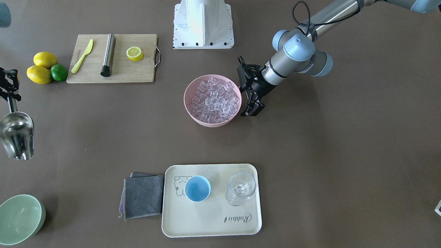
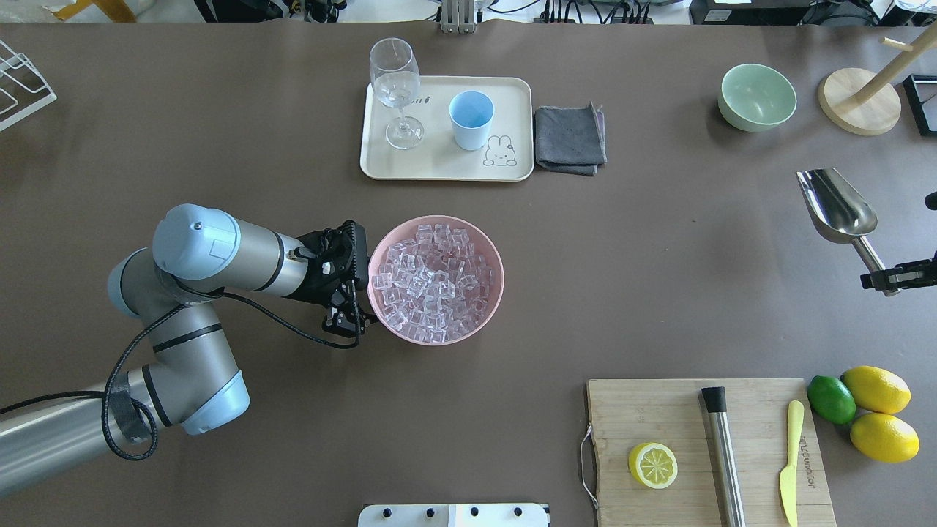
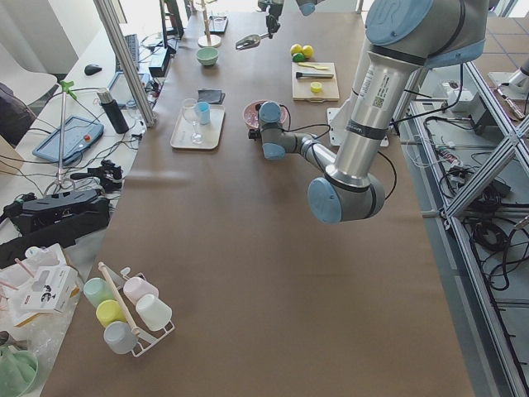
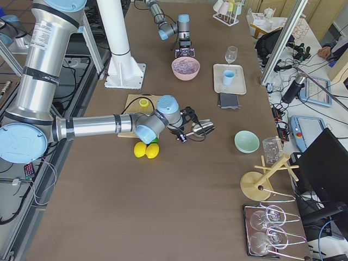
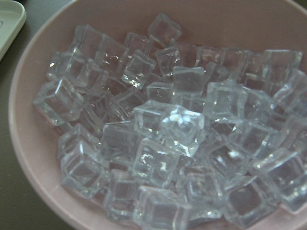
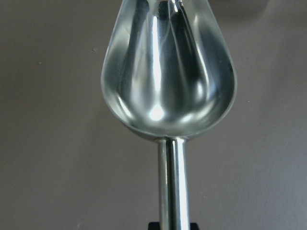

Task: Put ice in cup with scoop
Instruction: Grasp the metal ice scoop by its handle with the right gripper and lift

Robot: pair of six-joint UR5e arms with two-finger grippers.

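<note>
The ice (image 2: pixel 432 282) is a heap of clear cubes filling a pink bowl (image 2: pixel 498 291) at the table's middle; it fills the left wrist view (image 5: pixel 172 129). My left gripper (image 2: pixel 350 320) points down right beside the bowl's rim, fingers wide open and nothing seen between them. The light-blue cup (image 2: pixel 470 117) stands upright and empty on a cream tray (image 2: pixel 439 167) beyond the bowl. My right gripper (image 2: pixel 897 278) is shut on the handle of the steel scoop (image 2: pixel 838 208). It holds the scoop above the table at the far right, and the scoop's bowl (image 6: pixel 168 81) is empty.
A stemmed glass (image 2: pixel 396 88) stands on the tray beside the cup, a grey cloth (image 2: pixel 569 139) next to the tray. A green bowl (image 2: pixel 758 96) and a wooden stand (image 2: pixel 860 110) are beyond the scoop. A cutting board (image 2: pixel 703 446) holds a lemon half, rod and knife.
</note>
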